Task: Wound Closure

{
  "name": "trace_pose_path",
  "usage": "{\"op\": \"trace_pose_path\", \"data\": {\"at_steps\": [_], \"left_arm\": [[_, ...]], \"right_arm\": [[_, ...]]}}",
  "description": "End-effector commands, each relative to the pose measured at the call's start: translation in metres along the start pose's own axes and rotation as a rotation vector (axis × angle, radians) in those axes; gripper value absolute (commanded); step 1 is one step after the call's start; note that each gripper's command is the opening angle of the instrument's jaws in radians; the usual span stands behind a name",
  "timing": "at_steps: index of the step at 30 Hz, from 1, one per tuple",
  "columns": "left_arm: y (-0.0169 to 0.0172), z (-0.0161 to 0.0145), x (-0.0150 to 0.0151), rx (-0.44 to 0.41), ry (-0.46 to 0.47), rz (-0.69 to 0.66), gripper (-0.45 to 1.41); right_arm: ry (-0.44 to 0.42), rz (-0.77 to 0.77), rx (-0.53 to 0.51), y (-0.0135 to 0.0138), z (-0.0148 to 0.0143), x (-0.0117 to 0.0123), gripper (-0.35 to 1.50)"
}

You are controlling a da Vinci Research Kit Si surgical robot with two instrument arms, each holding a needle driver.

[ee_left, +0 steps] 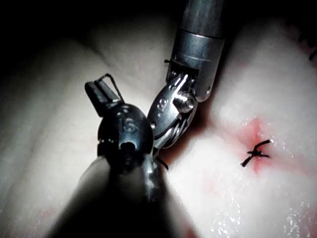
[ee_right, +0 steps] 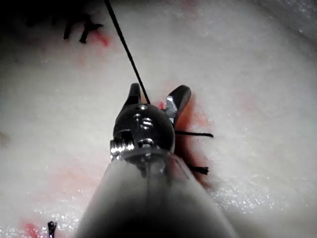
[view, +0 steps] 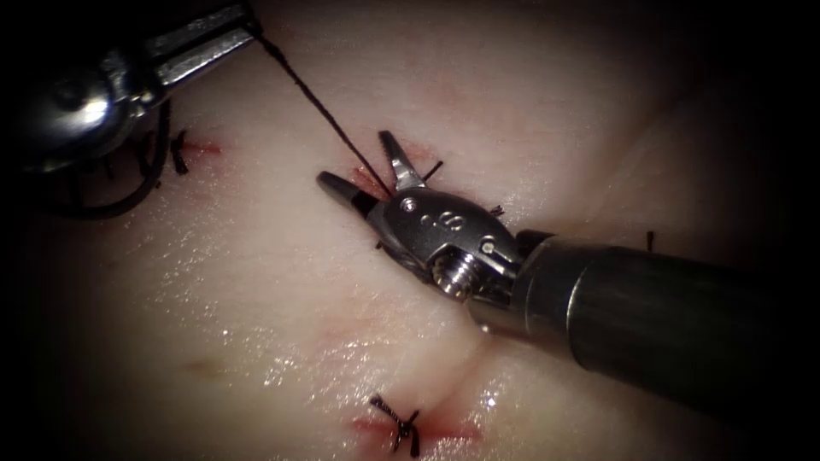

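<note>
Holding the thread [view: 320, 107] taut, the left hand [view: 224, 36] sits up and to the left of the cut [view: 376, 181], its jaws clamped together on the strand's upper end. From there the thread runs straight down to the tissue [view: 256, 282] and meets it at the cut, right between the jaws of the right hand [view: 363, 166]. That right hand lies low over the cut with its jaws spread apart on either side of the strand, one tip to the left of it and one above, holding nothing. Short dark thread ends [view: 434, 171] stick out just beside the cut, and red fluid [view: 369, 177] marks the spot where the strand enters. A finished stitch [view: 400, 424] sits well below the cut, with another stitch [view: 178, 152] off to its left near the left hand. A dark loop [view: 128, 192] hangs under the left hand; it may be slack thread, though the shadow there makes this hard to say. I cannot make out the needle

Judging by this layout, good work here depends on keeping the strand straight and steady, so it stays centred in the open jaws, and on keeping the right hand's tips off the tissue and the knot beneath. Pull should stay gentle, since a hard tug could tear the stitch through the soft edge
</note>
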State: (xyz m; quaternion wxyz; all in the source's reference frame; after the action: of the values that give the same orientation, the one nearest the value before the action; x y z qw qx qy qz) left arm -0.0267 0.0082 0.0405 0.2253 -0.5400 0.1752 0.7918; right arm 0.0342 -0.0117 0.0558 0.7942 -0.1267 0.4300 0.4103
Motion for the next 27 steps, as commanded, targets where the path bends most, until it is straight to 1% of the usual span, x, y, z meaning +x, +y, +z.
{"op": "trace_pose_path", "data": {"at_steps": [1,5,13,15,16,17,18,19,27], "left_arm": [[0.0001,0.0008,-0.0001,0.001,0.002,0.001,-0.45],[0.0003,0.0006,0.0,-0.001,0.004,0.003,-0.45],[0.0009,0.0002,0.0005,-0.001,0.005,0.005,-0.45],[0.001,0.0001,0.0007,-0.001,0.005,0.005,-0.45],[0.0011,0.0001,0.0007,-0.001,0.006,0.005,-0.45],[0.0011,0.0001,0.0007,-0.001,0.006,0.006,-0.45],[0.0012,0.0,0.0008,-0.001,0.006,0.006,-0.45],[0.0012,0.0,0.0008,-0.001,0.006,0.006,-0.45],[0.0019,-0.0005,0.0008,-0.003,0.01,0.014,-0.45]], "right_arm": [[0.005,0.001,0.004,-0.0007,0.0009,0.0003,1.18],[0.007,0.006,0.013,-0.0007,0.0009,0.0007,1.16],[0.01,-0.018,0.01,-0.0006,0.0008,0.0013,0.99],[0.014,-0.039,0.007,-0.0006,0.0008,0.0015,0.82],[0.016,-0.051,0.005,-0.0006,0.0008,0.0015,0.69],[0.017,-0.062,0.008,-0.0007,0.0007,0.0016,0.39],[0.021,-0.062,0.014,-0.0008,0.0007,0.0017,-0.05],[0.024,-0.067,0.014,-0.0009,0.0006,0.0017,-0.35],[-0.002,-0.138,-0.013,-0.0012,0.0001,0.0023,-0.35]]}}
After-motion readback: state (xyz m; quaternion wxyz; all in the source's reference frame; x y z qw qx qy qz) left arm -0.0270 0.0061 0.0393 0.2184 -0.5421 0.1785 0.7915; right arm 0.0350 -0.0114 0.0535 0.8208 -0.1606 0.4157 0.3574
